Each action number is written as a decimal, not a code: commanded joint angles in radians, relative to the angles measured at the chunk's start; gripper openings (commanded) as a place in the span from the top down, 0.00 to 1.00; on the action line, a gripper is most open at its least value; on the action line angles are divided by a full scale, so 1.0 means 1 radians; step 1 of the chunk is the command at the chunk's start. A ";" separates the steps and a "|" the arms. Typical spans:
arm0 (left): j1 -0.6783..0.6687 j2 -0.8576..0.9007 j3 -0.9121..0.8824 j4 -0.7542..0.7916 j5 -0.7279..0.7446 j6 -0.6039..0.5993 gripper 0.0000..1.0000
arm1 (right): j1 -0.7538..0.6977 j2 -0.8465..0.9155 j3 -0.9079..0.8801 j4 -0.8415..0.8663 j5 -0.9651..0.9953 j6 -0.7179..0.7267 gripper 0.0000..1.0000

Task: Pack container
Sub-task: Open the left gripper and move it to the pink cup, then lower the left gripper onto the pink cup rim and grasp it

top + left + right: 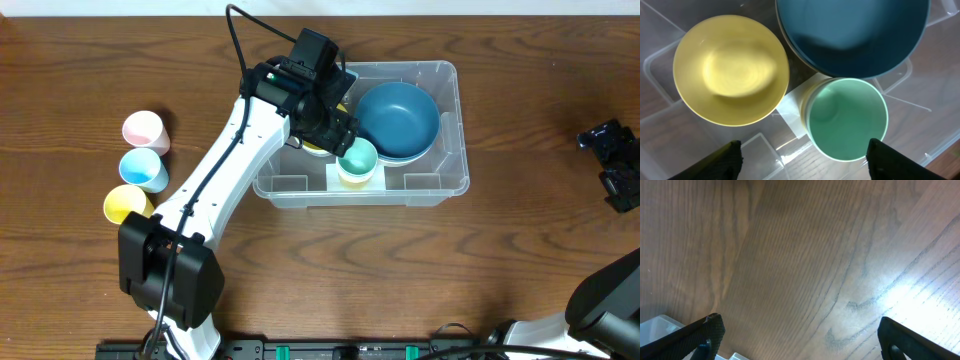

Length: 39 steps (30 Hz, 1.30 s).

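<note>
Apparently placing was ending: left fingers (730,161) stood spread over the green cup (847,120) inside the container (430,190). Right fingers (710,332) were spread too; the pink cup (145,131) at frame left probably needed fetching next.

Container (452,185): a large rectangular bin of clear plastic with rounded corners and a raised rim. It stands upright and open-topped on the wooden table (520,280), long side running left to right, a little right of centre. The wood shows through its walls. A pale label (334,180) lies on its floor by the front wall. Inside, a teal bowl (398,120) fills the right half, a yellow bowl (731,70) sits at the left, and a mint cup (357,160) stands upright at the front, over the label.
</note>
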 commanded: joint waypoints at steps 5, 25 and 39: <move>0.068 -0.112 0.044 -0.057 -0.006 0.006 0.19 | -0.007 0.004 0.005 -0.001 0.001 0.014 0.01; 0.613 -0.255 0.003 -0.078 -0.160 0.006 0.09 | -0.007 0.004 0.005 -0.001 0.001 0.014 0.01; 0.689 0.055 0.003 -0.039 -0.170 0.041 0.09 | -0.007 0.004 0.005 -0.001 0.001 0.014 0.01</move>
